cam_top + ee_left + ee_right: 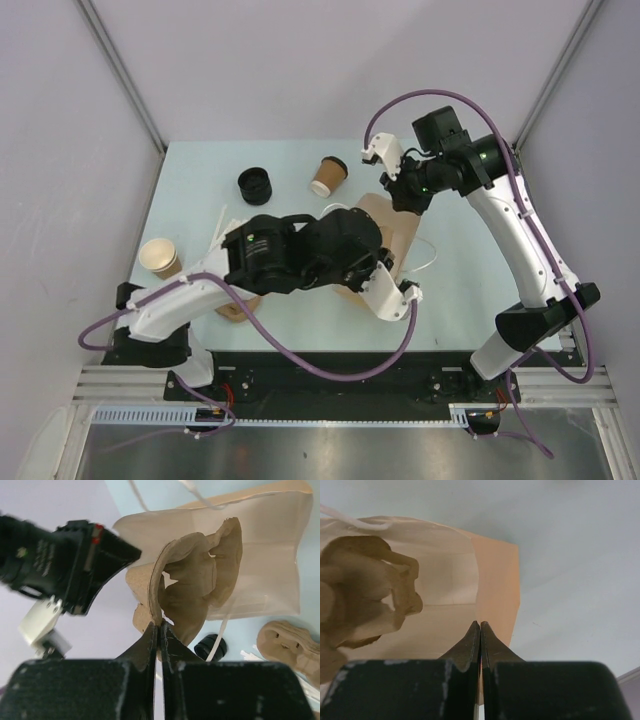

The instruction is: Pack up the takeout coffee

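Note:
The takeout coffee (328, 175), a small brown cup with a black lid, stands on the table beyond the paper bag (405, 235), apart from both grippers. The bag stands upright with its mouth open. My left gripper (160, 626) is shut on the edge of a moulded pulp cup carrier (195, 585) that sits in the bag's mouth (260, 555). My right gripper (480, 624) is shut on the bag's rim (495, 590) and holds it up. From there the carrier (365, 595) shows inside the bag. The left arm hides much of the bag from above.
A stack of black lids (255, 185) stands left of the coffee and also shows as black lids (211, 646) in the left wrist view. A lidless tan cup (160, 258) is at the table's left edge. Another pulp carrier (290, 645) lies near white sticks.

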